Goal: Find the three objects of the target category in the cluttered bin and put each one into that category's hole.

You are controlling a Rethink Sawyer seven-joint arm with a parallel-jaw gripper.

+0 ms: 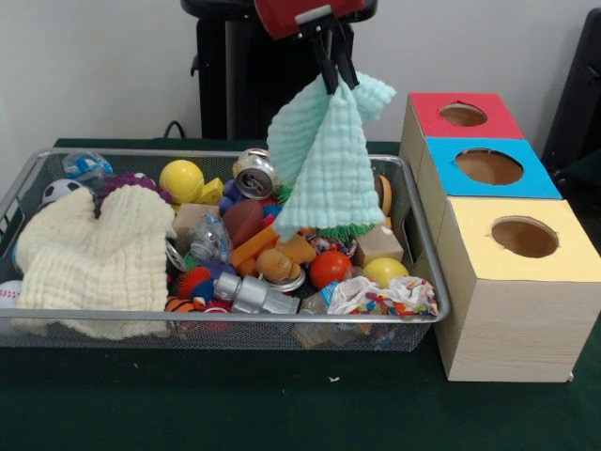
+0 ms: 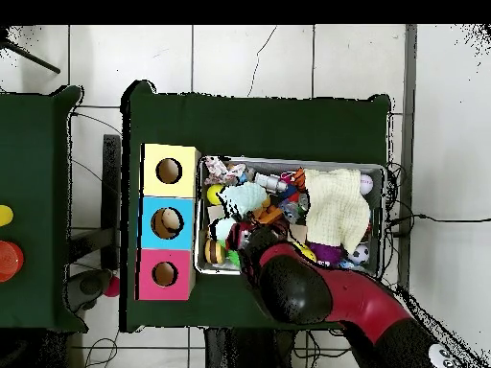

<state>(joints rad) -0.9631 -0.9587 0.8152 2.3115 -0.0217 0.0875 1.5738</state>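
Observation:
My gripper [image 1: 333,73] is shut on a mint-green cloth [image 1: 329,160] and holds it hanging above the right half of the wire-mesh bin [image 1: 225,317]. In the overhead view the cloth [image 2: 242,198] lies over the bin's [image 2: 288,160] left end, beside my red arm [image 2: 307,287]. A small orange piece with black stripes [image 1: 178,305] shows at the bin's front rim, mostly buried; it may be the tiger toy. A tan soft-looking lump [image 1: 277,265] lies mid-bin. The red-surrounded hole [image 1: 463,115] [image 2: 164,274] is at the box's far end in the front view.
A cream cloth [image 1: 99,254] covers the bin's left part. Yellow balls [image 1: 181,178], an orange ball [image 1: 330,268], cans [image 1: 254,173], a spiky ball [image 1: 195,282] and a rope toy [image 1: 390,296] fill the rest. The blue hole [image 1: 488,166] and yellow hole [image 1: 524,236] sit nearer the camera.

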